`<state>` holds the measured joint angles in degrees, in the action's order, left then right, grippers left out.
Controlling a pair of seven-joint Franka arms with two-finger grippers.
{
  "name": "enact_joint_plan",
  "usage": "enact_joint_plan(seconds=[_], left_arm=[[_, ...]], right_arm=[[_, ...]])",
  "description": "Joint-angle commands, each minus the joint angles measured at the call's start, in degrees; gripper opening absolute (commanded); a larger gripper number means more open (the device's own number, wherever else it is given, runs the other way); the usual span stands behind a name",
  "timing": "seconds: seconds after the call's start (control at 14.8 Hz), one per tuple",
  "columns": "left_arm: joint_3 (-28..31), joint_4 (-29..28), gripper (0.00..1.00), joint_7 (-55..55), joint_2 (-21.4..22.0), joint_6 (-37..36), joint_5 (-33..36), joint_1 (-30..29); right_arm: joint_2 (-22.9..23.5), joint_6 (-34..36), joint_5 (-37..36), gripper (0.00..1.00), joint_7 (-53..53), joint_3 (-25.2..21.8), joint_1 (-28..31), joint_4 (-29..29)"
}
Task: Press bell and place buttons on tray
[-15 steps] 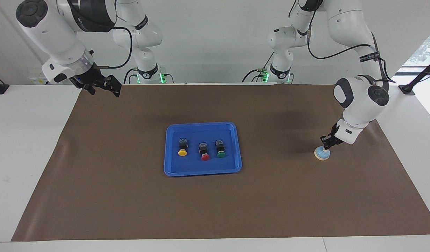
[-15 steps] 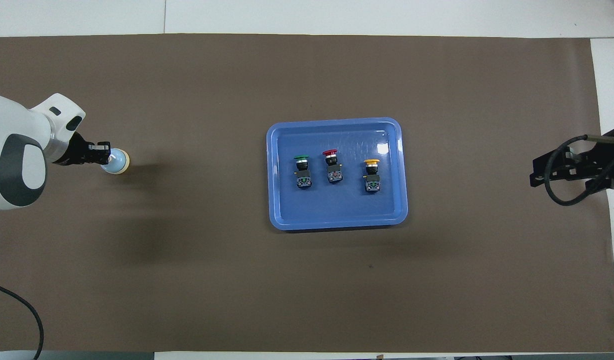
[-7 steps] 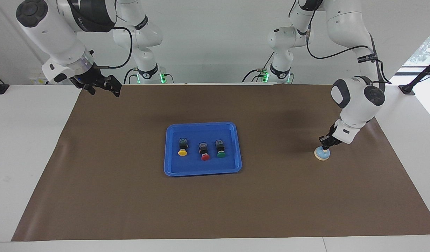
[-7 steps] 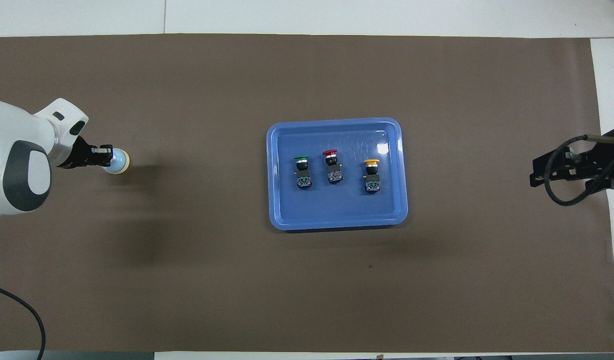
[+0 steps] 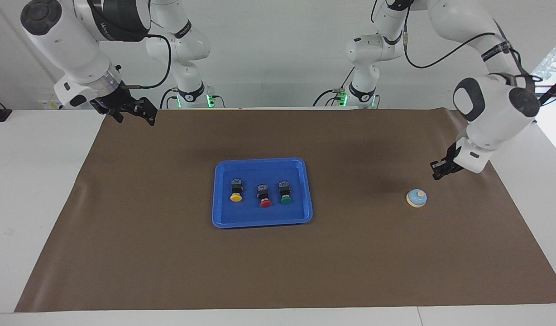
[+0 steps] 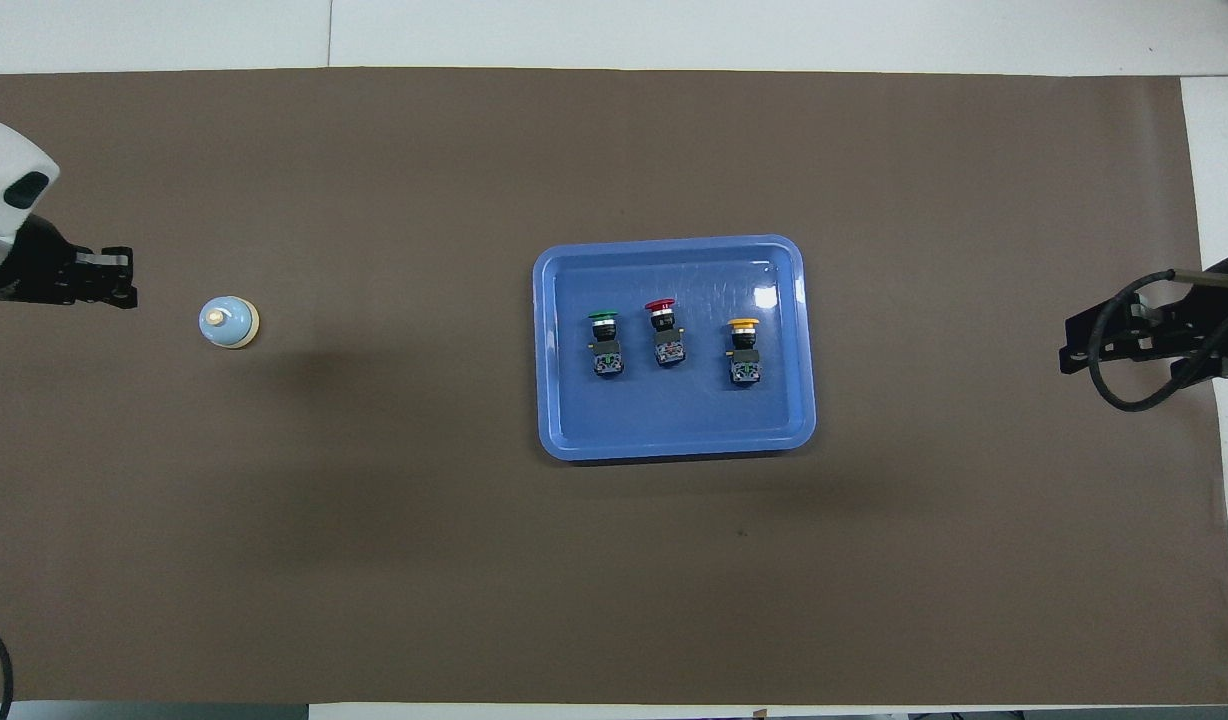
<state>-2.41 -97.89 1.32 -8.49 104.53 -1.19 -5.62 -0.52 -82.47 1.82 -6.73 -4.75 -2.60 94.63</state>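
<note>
A: Where do you stand?

B: Your left gripper hangs clear of the bell, which sits alone on the table toward the left arm's end; its jaws are shut. All three buttons lie in the tray.

A: And next?

B: Probably nothing but parking. Your right gripper waits, its jaws wide open.

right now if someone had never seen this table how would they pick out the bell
Start at the blue tray in the middle of the brown mat, then look along the mat toward the left arm's end. The bell sits there alone on the mat, with the left gripper raised close by. Unlike the black-bodied buttons on the tray, it is a light-blue dome with a cream base ring and knob.
</note>
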Motion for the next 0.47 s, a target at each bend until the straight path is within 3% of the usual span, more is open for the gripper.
enact_joint_plan(seconds=[0.0,0.07,0.13,0.2,0.4], left_arm=[[0.1,-0.4,0.00,0.2,7.4,-5.1,0.3,-0.7],[0.1,-0.3,0.26,0.3,9.1,-6.6,0.3,-0.7],[0.1,-0.4,0.77,0.3,10.5,-7.7,0.3,-0.7],[0.1,-0.4,1.00,0.3,11.6,-9.2,0.3,-0.7],[0.1,-0.6,1.00,0.1,14.3,-13.5,0.3,-0.7]], right_arm=[[-1.4,-0.7,-0.4,1.00,1.2,0.4,0.6,1.6],[-1.4,-0.7,-0.4,1.00,1.2,0.4,0.6,1.6],[-1.4,-0.7,-0.4,1.00,1.2,0.4,0.6,1.6],[-1.4,-0.7,-0.4,1.00,1.2,0.4,0.6,1.6],[-1.4,-0.7,-0.4,1.00,1.2,0.5,0.6,1.6]])
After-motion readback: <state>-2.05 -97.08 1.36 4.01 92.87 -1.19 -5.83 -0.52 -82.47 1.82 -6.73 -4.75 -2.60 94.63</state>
